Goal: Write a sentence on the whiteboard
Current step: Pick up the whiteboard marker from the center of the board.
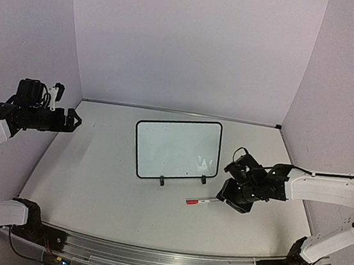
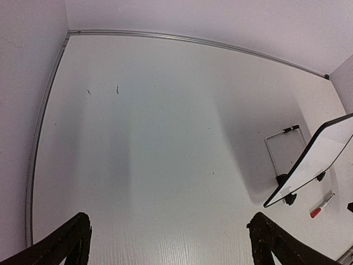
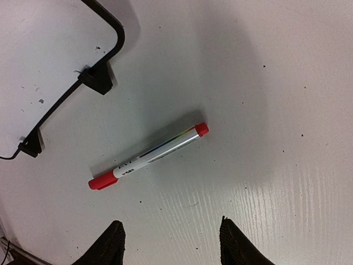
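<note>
The whiteboard (image 1: pixel 175 148) stands tilted on two black feet mid-table; it also shows in the left wrist view (image 2: pixel 317 160) and the right wrist view (image 3: pixel 44 49). No sentence is in view on its face, only a faint pale mark low on the right. A slim red-capped marker (image 1: pixel 201 202) (image 2: pixel 322 205) (image 3: pixel 149 156) lies flat on the table just in front of the board's right foot. My right gripper (image 1: pixel 232 201) (image 3: pixel 171 232) hovers open beside the marker, nothing between its fingers. Far to the left, my left gripper (image 1: pixel 75 120) (image 2: pixel 171 221) is raised and wide open, holding nothing.
A thin wire support (image 2: pixel 276 149) sticks out behind the board. Pale walls close in the table on the left, back and right. A metal rail (image 1: pixel 148 258) runs along the near edge between the arm bases.
</note>
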Tool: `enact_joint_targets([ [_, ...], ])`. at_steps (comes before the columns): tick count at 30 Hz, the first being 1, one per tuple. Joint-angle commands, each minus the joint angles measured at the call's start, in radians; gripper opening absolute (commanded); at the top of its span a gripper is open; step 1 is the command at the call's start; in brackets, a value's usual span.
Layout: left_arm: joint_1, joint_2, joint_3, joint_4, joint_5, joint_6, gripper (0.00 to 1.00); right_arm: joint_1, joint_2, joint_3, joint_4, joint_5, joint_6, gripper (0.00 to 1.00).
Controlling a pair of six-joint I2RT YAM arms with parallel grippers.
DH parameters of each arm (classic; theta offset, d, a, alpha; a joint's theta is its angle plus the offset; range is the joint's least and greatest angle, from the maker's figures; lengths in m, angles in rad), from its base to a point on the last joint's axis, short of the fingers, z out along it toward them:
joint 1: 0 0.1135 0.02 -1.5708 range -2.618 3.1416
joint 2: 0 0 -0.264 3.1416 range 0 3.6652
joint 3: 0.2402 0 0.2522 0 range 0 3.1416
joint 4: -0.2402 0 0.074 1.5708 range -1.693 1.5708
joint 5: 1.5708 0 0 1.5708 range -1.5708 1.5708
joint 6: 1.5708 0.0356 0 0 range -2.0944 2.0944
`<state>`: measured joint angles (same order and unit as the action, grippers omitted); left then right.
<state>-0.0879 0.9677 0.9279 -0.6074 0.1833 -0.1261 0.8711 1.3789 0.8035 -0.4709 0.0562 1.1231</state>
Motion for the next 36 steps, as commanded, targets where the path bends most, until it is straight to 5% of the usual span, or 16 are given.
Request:
enact_joint_targets([
  [1,0.001,-0.028,0.007,0.025,0.001,0.014,0.99,-0.002,0.112,0.086,0.023,0.002,0.053,0.55],
  [13,0.001,-0.038,0.008,0.023,0.005,0.012,1.00,-0.002,0.316,0.205,0.027,0.054,0.065,0.50],
  [36,0.000,-0.039,0.009,0.012,-0.023,0.013,1.00,-0.003,0.415,0.230,0.028,0.128,0.088,0.46],
])
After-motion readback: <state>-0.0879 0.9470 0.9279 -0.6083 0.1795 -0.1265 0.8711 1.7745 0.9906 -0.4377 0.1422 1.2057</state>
